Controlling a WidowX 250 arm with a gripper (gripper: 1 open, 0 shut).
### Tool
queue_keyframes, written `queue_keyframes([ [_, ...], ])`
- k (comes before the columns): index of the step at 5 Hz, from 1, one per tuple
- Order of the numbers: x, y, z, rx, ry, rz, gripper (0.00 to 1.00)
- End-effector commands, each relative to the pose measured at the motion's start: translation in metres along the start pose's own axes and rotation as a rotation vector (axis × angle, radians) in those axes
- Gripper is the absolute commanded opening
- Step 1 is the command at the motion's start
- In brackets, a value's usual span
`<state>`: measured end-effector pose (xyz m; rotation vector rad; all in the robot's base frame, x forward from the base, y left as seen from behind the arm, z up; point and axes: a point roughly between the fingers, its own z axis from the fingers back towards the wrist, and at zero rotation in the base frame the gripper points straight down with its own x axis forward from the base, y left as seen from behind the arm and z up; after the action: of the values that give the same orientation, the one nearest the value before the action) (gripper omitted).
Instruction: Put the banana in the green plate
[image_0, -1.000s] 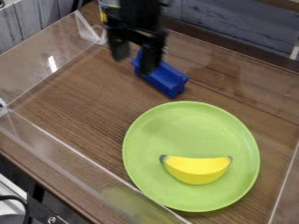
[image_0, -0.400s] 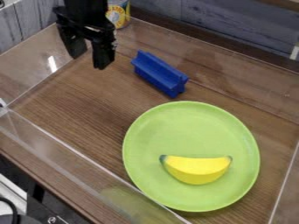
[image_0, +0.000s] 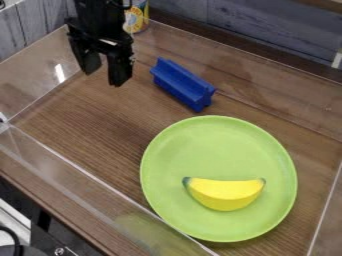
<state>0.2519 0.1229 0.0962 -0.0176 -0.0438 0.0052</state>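
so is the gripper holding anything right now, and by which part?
Nothing is held. The gripper is open and empty at the far left, away from the banana, which lies in the green plate.

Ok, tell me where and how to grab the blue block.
Probably best to grip the blue block across its narrow width at mid-length, coming from straight above. It lies flat on the table, long and slim, running diagonally, so turn the open hand to straddle its long sides.

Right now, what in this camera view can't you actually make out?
- Can behind the gripper: mostly hidden by the arm; only a sliver of yellow label shows, unreadable.
- Arm above the gripper: cut off by the top edge.
- Green plate: the patch under the banana is hidden.
- Blue block: its far side faces away.
- Bottom-left corner: dark items cut off and blurred by the clear wall.
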Motion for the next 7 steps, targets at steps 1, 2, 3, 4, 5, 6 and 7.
queue_keyframes([
  [1,0.007,0.008,0.007,0.017,-0.036,0.009,1.0],
  [2,0.009,0.012,0.003,0.014,-0.033,0.013,1.0],
  [3,0.011,0.016,0.0,0.011,-0.029,0.016,1.0],
  [4,0.014,0.021,-0.002,0.009,-0.027,0.017,1.0],
  [5,0.015,0.025,-0.004,0.004,-0.023,0.022,1.0],
  [6,0.017,0.028,-0.005,-0.001,-0.019,0.023,1.0],
  [7,0.018,0.029,-0.007,-0.009,-0.013,0.025,1.0],
])
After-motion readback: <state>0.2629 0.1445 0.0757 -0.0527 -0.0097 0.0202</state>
